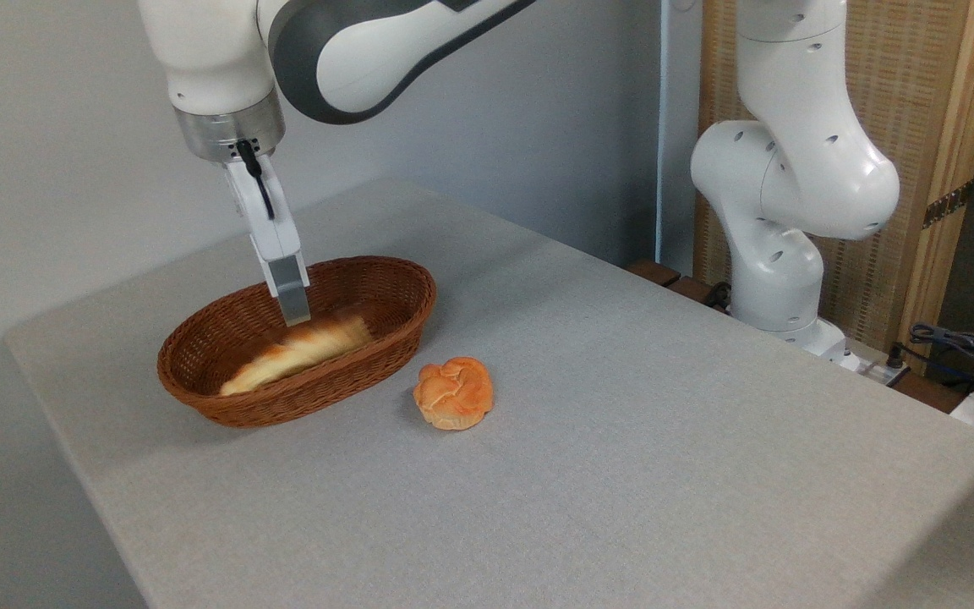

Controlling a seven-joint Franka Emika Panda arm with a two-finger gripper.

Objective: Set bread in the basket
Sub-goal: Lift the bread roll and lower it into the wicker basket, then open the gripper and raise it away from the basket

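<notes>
The long braided golden bread (305, 349) lies inside the oval reddish-brown wicker basket (301, 404) on the left part of the table, its pale pointed end toward the basket's left. My gripper (294, 316) points down over the basket from above, with its tip above the loaf's middle-right part. I see the fingers (288, 283) edge-on, one behind the other, so the gap between them is hidden. They do not hold the loaf; whether they touch it is unclear.
A small round knotted orange bun (453, 393) sits on the grey table (664, 440) just right of the basket. My arm's white base (779, 220) stands at the table's far right edge, with cables (960, 347) beside it.
</notes>
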